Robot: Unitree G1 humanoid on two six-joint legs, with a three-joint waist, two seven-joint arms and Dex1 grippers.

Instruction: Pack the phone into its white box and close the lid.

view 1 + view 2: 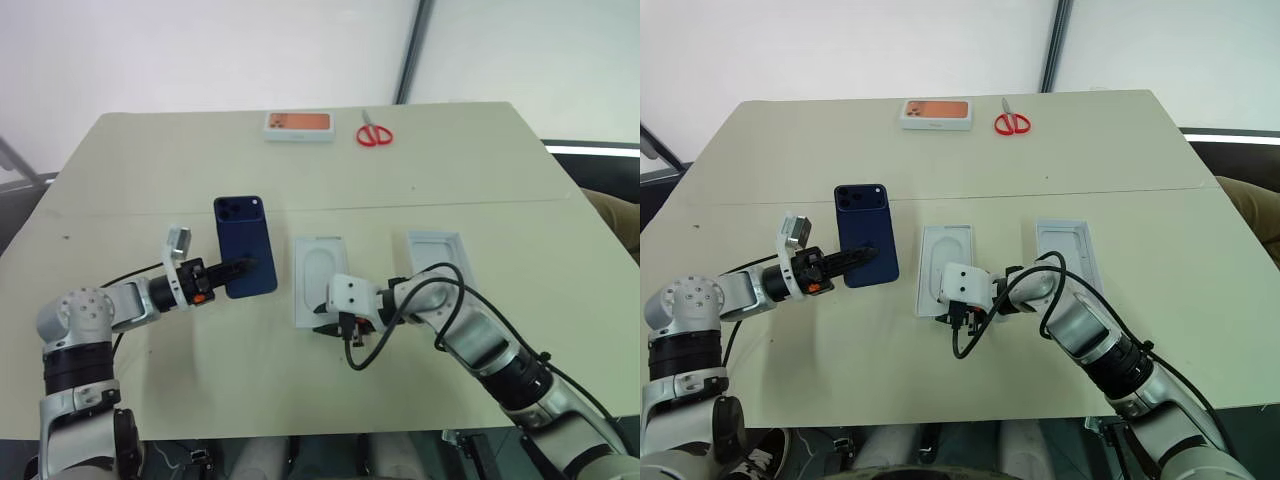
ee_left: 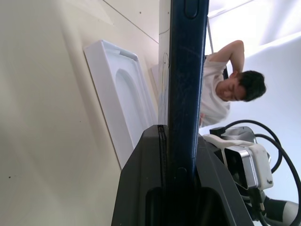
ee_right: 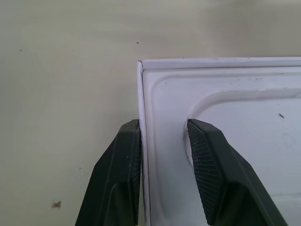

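Note:
My left gripper (image 1: 243,266) is shut on the left long edge of the phone (image 1: 245,240), a dark navy-blue phone held flat above the table with its camera bump at the far end. A white insert with an oval recess (image 1: 320,265) lies flat to its right. A thin white wall around the insert looks like the white box's, and the floor is hidden. My right gripper (image 3: 162,141) straddles the insert's near corner, one finger outside the wall and one in the recess, pinching the rim. Further right the lid (image 1: 435,255) lies open side up.
At the table's far edge sit a white box with an orange picture (image 1: 298,124) and red scissors (image 1: 374,132). A seam crosses the beige table (image 1: 150,180). A person (image 2: 225,89) shows beyond the table in the left wrist view.

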